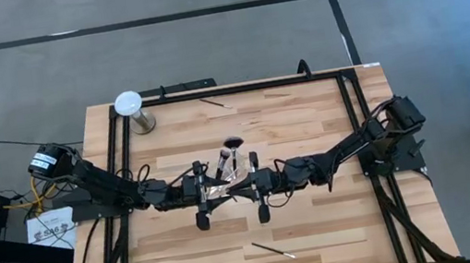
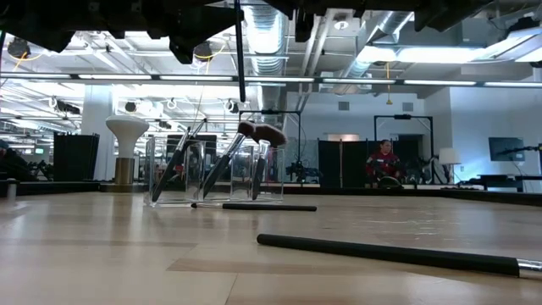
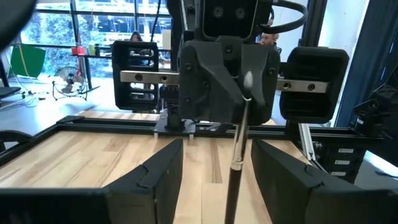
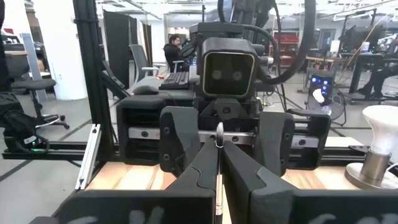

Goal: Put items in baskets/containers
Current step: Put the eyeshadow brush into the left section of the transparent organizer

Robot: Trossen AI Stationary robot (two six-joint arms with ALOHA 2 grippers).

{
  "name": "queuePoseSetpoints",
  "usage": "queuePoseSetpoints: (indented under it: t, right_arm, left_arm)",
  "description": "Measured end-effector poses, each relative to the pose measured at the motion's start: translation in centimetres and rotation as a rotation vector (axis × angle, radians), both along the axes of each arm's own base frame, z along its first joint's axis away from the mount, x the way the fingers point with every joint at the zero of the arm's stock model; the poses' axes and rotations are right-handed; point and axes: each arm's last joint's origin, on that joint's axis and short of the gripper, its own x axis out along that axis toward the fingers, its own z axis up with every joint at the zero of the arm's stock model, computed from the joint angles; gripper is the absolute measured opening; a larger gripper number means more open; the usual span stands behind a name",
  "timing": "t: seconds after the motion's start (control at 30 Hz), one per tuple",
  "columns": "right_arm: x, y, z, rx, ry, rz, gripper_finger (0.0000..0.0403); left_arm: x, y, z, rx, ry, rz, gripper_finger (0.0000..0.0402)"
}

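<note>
Big open workshop, wooden table (image 1: pixel 309 130) under the lights. Both arms meet at table centre: the left gripper (image 1: pixel 209 191) with fingers apart around a slim brush (image 3: pixel 237 146), the right gripper (image 4: pixel 219 171) pinched shut on that same brush from three o'clock. The clear cup (image 2: pixel 182 174) sits dead centre, several brushes already in it. Spare brushes lie at six (image 1: pixel 272 250) and twelve o'clock (image 1: pixel 215 105). Light, stiff, probably slippery handle — best taken mid-shaft, clear of the bristles.
</note>
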Motion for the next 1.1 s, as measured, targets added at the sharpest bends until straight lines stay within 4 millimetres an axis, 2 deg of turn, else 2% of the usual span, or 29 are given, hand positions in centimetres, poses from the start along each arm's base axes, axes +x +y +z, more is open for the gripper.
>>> queuePoseSetpoints:
  t: [0.7, 0.8, 1.0, 1.1]
  right_arm:
    - [0.08, 0.04, 0.19, -0.011, -0.041, 0.042, 0.0]
    - [0.09, 0.01, 0.18, -0.011, -0.04, 0.04, 0.0]
    - [0.21, -0.38, 0.06, -0.013, -0.027, 0.026, 0.0]
    - [0.21, -0.4, 0.05, -0.013, -0.026, 0.026, 0.0]
  left_arm:
    - [0.01, 0.0, -0.02, -0.007, 0.001, -0.001, 0.0179]
    - [0.01, -0.01, -0.02, -0.002, 0.001, -0.003, 0.0143]
    - [-0.01, -0.05, -0.08, 0.001, 0.004, -0.007, 0.002]
    - [-0.01, -0.04, -0.09, -0.001, 0.005, -0.005, 0.0016]
